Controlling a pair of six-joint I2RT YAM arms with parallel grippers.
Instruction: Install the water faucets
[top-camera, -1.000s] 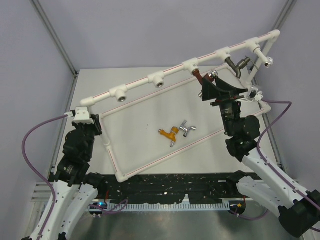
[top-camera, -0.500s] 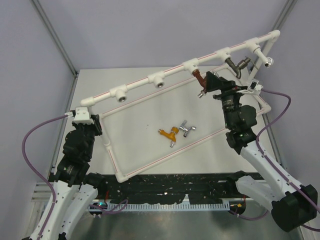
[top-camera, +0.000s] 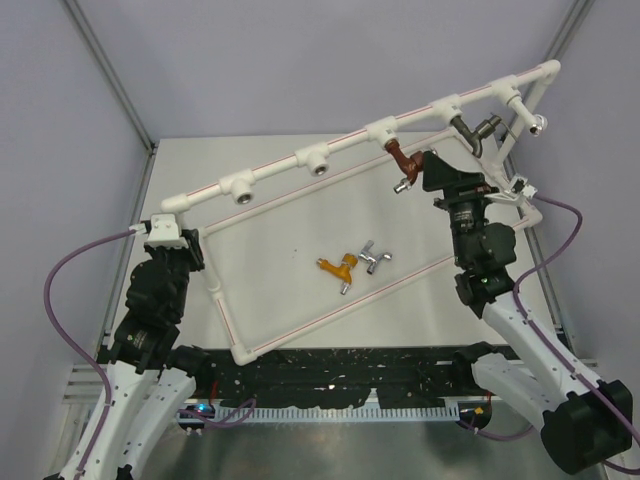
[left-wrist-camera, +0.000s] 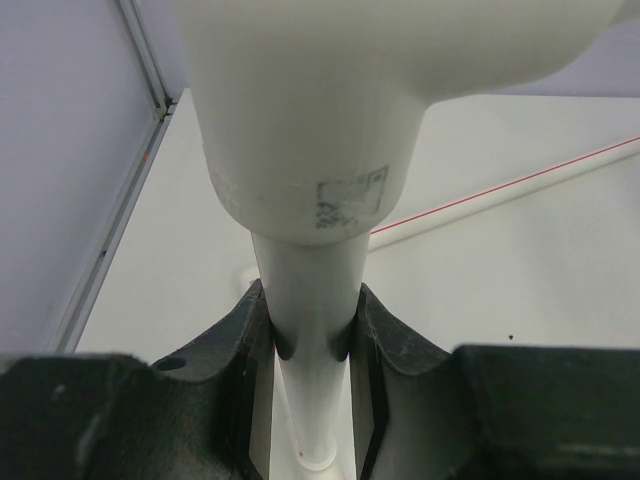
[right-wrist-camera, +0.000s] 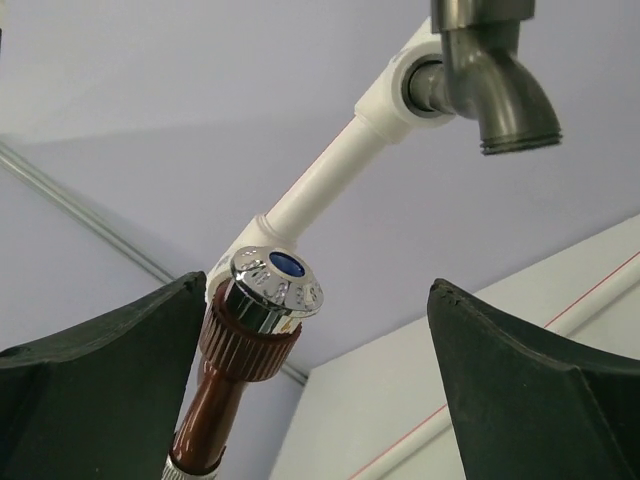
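Five faucets: three are screwed into the top rail of the pipe frame (top-camera: 280, 170), and two lie loose on the bench (top-camera: 270, 290).
Red-brown faucet (top-camera: 400, 162): it hangs from the third socket from the left, with its chrome knob (right-wrist-camera: 275, 285) toward the right arm.
Dark grey faucet (top-camera: 468, 130): it sits in the next socket to the right, spout pointing down.
Orange faucet (top-camera: 338, 266): it lies on the bench inside the frame's lower loop.
Silver faucet (top-camera: 376, 256): it lies just beside the orange one, on its right.
Sockets (top-camera: 243, 190): the two left of the red-brown faucet show open mouths facing the arms.
Right pincer (right-wrist-camera: 320, 300): it is spread wide and pinches nothing. The knob stands between its fingers (right-wrist-camera: 100, 390), close to the left-hand one; whether they touch I cannot tell.
Left pincer (left-wrist-camera: 310, 310): it is pressed together on the frame's side pipe, just below the corner elbow (left-wrist-camera: 320, 120).
In the way: the frame's lower pipes run between the right arm and the loose faucets.
Cables (top-camera: 55, 280): purple loops hang outside each arm.
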